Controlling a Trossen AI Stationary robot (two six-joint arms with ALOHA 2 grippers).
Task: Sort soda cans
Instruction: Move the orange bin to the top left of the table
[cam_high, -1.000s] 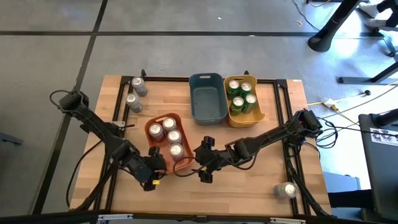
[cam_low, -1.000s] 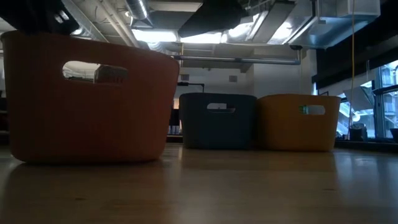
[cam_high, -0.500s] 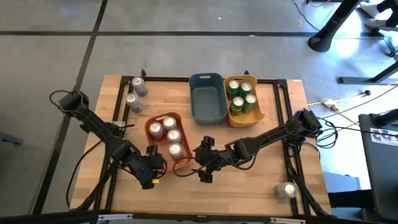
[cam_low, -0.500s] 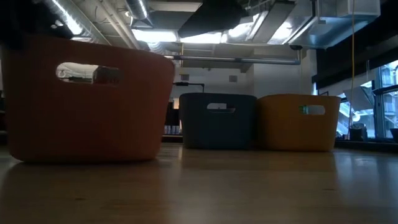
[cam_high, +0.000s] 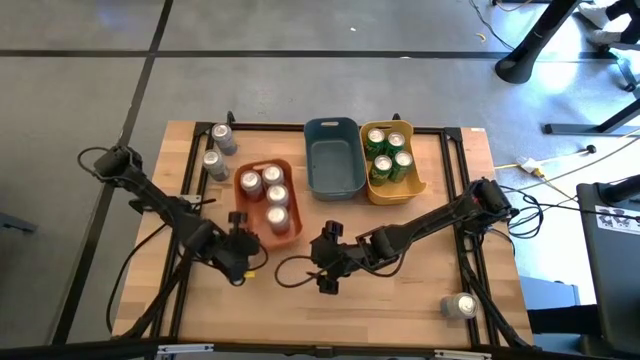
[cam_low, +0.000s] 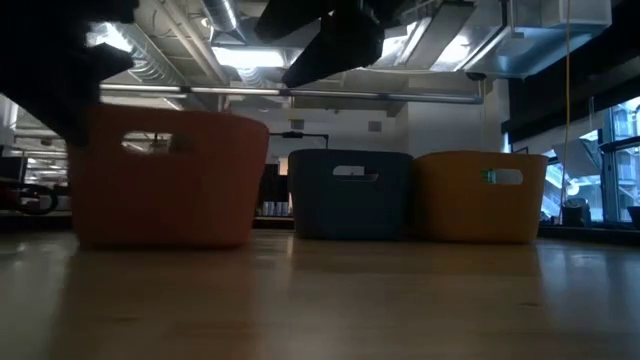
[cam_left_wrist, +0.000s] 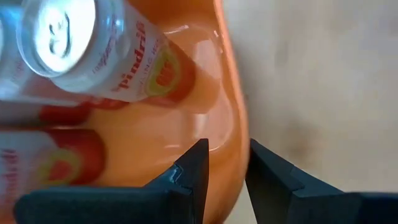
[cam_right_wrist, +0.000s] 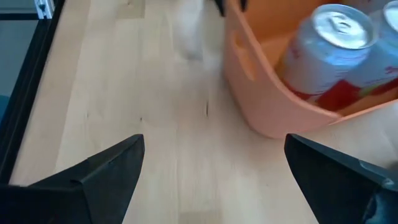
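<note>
The orange bin stands on the table left of the middle and holds several red-and-silver soda cans, seen close up in the left wrist view. My left gripper is at the bin's near left corner and is shut on its rim. My right gripper hovers open to the right of the bin's near end, apart from it; its wrist view shows the bin ahead of its spread fingers. Green cans fill the yellow bin. Three silver cans stand loose on the table. My left gripper pinches the orange bin's wall at its rim, at the near left corner, with one finger inside the bin and the other outside. The fingers come from the near side. The bin stays upright with its base on the table.
The blue-grey bin stands with no cans in it between the orange and yellow bins, at the far edge. Two silver cans stand at the far left, and one stands at the near right corner. Bare wood lies along the near edge.
My left gripper has moved toward the far edge, and the orange bin has slid along the table with it, staying upright with its cans. The bin's near end has drawn away from my right gripper, which has kept roughly in place.
</note>
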